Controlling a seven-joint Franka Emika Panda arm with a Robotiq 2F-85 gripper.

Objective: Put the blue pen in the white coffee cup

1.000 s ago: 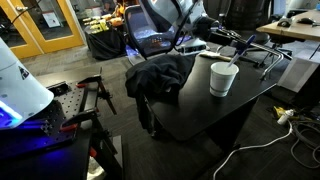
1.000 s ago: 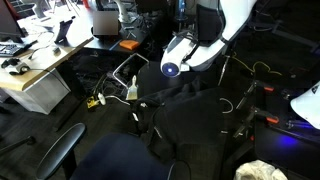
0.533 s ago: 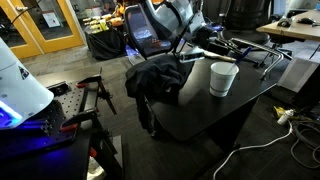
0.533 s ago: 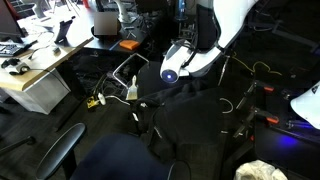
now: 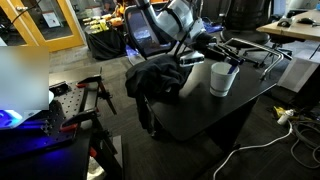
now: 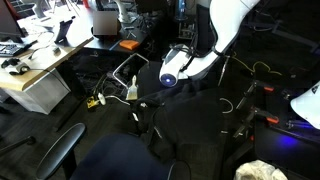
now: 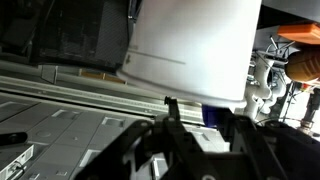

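Note:
The white coffee cup point(image 5: 222, 80) stands upright on the black table point(image 5: 200, 115), near its right end. My gripper point(image 5: 211, 53) hangs just above and left of the cup's rim. In the wrist view the cup point(image 7: 190, 45) fills the top of the picture, very close. There my gripper point(image 7: 171, 120) appears partly open and empty, and the blue pen point(image 7: 168, 105), a thin dark stick, stands in the cup. The pen is too small to make out in one exterior view. The arm's wrist point(image 6: 172, 72) shows in an exterior view, but the cup does not.
A dark jacket point(image 5: 160, 76) lies heaped on the table left of the cup. Silver metal rods point(image 5: 252, 48) lie behind the cup. A black stand point(image 5: 90, 95) is at the left. A white cable point(image 5: 268, 142) runs on the floor. A desk point(image 6: 40, 75) stands further off.
My gripper has come down, closer to the cup's rim. The cup and the jacket have not moved.

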